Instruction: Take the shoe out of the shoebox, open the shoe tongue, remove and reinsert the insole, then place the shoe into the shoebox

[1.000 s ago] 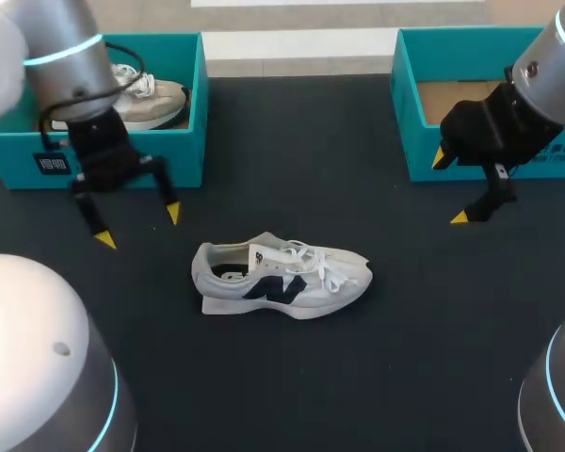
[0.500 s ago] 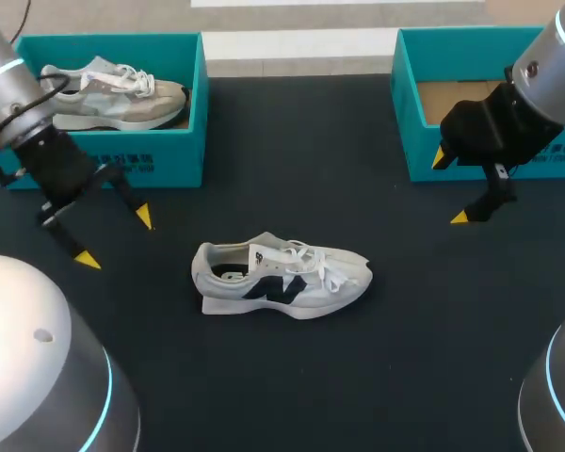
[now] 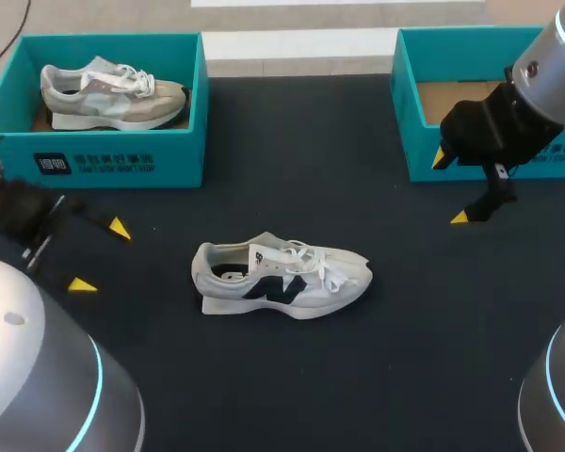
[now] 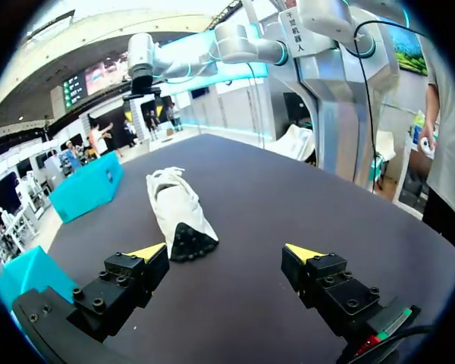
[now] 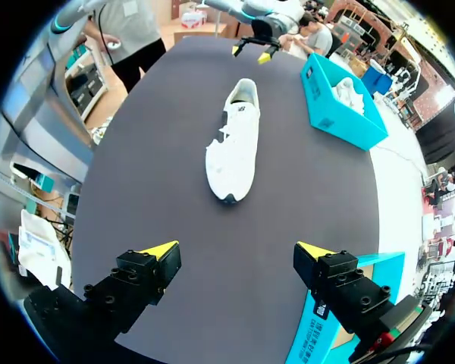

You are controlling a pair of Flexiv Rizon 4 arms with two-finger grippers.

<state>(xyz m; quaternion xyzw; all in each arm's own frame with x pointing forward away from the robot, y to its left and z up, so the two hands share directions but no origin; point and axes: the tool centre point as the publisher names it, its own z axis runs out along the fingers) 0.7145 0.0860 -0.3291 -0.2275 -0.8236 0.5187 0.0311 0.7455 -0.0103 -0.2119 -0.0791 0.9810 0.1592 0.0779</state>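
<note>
The left end effector (image 3: 101, 256) hangs low over the near left part of the tabletop (image 3: 292, 169). Its two yellow-tipped fingers are spread wide with nothing between them. In the left wrist view the gap between the tips frames dark surface and the heel end of the white shoe. The white shoe (image 3: 282, 275) lies ahead of the fingers, well apart from them, with its heel end turned toward them.

The right end effector (image 3: 450, 188) is at the far right. It hovers just in front of the right shoebox (image 3: 403, 122), and its fingers are likewise wide apart and hold nothing. From its wrist view the shoe lies well ahead, lengthwise, with its toe end the nearer end.

The white shoe with the dark side logo rests on the tabletop near the middle, outside both boxes. Its toe points right and its heel points left, with the laces on top and the opening showing at the heel end. It touches neither end effector.

The right shoebox, teal, shows a bare cardboard floor. The left shoebox (image 3: 122, 160), also teal, stands at the far left and holds a grey shoe (image 3: 113, 92) lying inside it with its toe to the right.
</note>
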